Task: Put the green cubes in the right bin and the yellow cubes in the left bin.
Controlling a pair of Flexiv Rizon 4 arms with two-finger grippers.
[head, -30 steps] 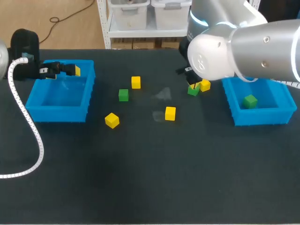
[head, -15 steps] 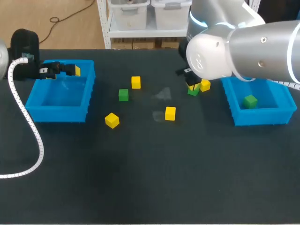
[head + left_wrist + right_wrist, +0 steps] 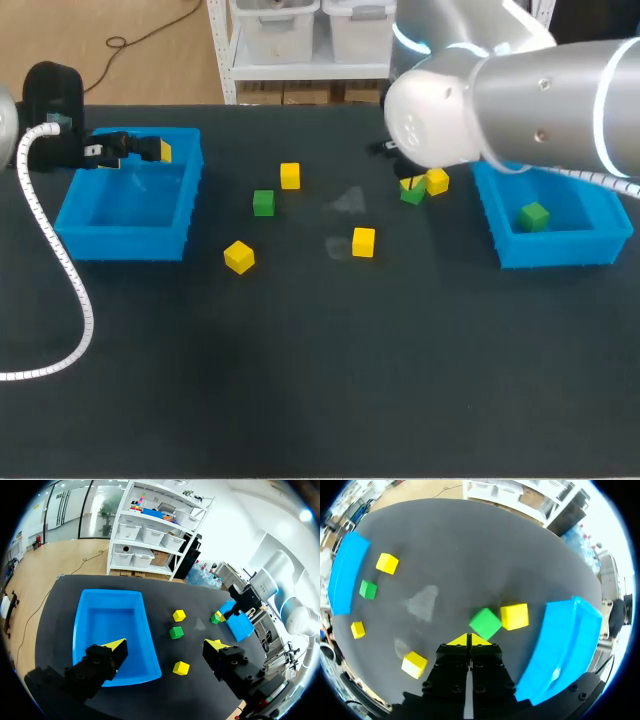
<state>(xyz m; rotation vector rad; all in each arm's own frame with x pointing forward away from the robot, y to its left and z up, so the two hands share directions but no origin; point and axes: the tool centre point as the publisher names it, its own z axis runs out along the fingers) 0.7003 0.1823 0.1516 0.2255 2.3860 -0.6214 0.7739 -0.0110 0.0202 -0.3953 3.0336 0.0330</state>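
Observation:
Two green cubes lie on the table, one (image 3: 412,193) beside a yellow cube (image 3: 437,181) near the right bin (image 3: 600,243), the other (image 3: 263,202) mid-left. A third green cube (image 3: 533,215) is inside the right bin. Three more yellow cubes (image 3: 290,175) (image 3: 238,256) (image 3: 363,241) lie around the middle. My right gripper (image 3: 470,639) is shut with nothing in it, its tips just short of the green cube (image 3: 485,622) and low over it; in the head view it (image 3: 406,181) is mostly hidden by the arm. My left gripper (image 3: 165,645) hangs open over the back rim of the left bin (image 3: 75,222).
The left bin (image 3: 87,630) holds nothing that I can see. The right arm's bulky body (image 3: 520,95) hangs over the back right of the table. The front half of the black table (image 3: 330,380) is bare mat.
The right arm has shifted slightly left and back over the green cube by the right bin. The cubes and the left arm have not moved.

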